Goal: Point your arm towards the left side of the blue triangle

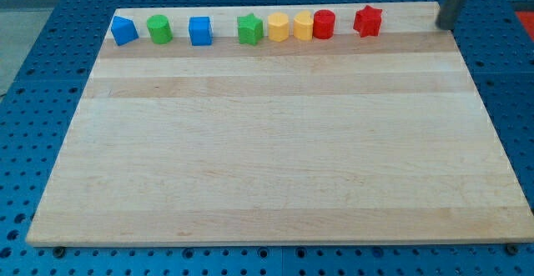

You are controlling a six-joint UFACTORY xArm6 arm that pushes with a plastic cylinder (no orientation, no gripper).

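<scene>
My tip (443, 26) is a bare rod end with nothing to open or close, holding nothing, at the board's (275, 159) top right corner. Far to its left sits the blue triangle (123, 31), then the green cylinder (159, 29), blue cube (200, 31), green star (249, 29), two yellow blocks (289, 27), red cylinder (324, 24), and nearest, the red star (367, 21).
</scene>
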